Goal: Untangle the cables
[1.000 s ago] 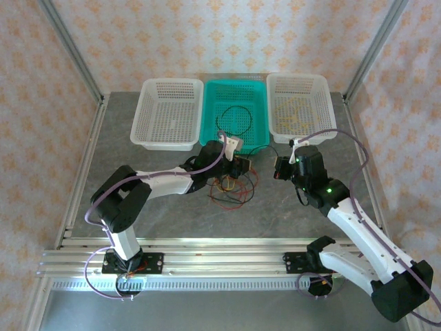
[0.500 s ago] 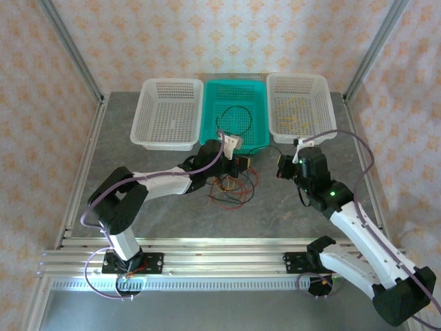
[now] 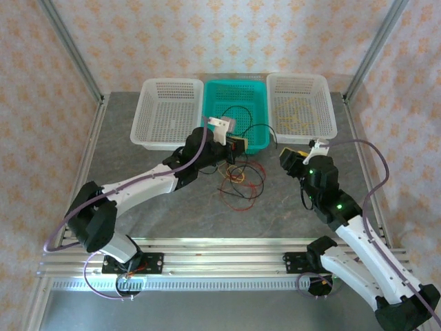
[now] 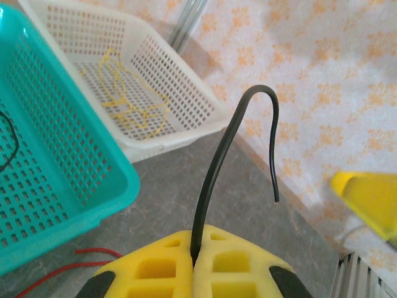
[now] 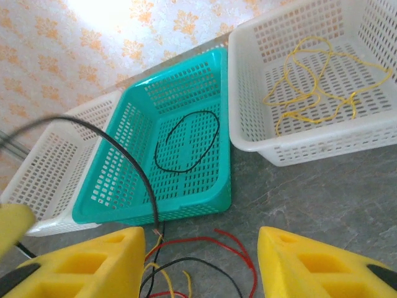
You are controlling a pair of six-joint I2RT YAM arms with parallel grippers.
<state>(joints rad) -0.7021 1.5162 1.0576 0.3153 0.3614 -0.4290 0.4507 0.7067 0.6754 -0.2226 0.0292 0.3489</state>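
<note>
The cables [image 3: 241,185] lie tangled at the top view's centre, just below the teal basket [image 3: 234,82], one black cable [image 4: 214,167] clamped tight in the left gripper [image 3: 237,145], the right gripper [image 3: 291,156] at centre right parted and empty.

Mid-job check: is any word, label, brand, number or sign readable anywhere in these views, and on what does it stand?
No readable text in any view.
Teal basket, left white basket, right white basket: plain perforated plastic, no label.
Wallpaper: a repeated orange ornament, no letters.
Right arm: a small green light, no marking that can be read.
</note>
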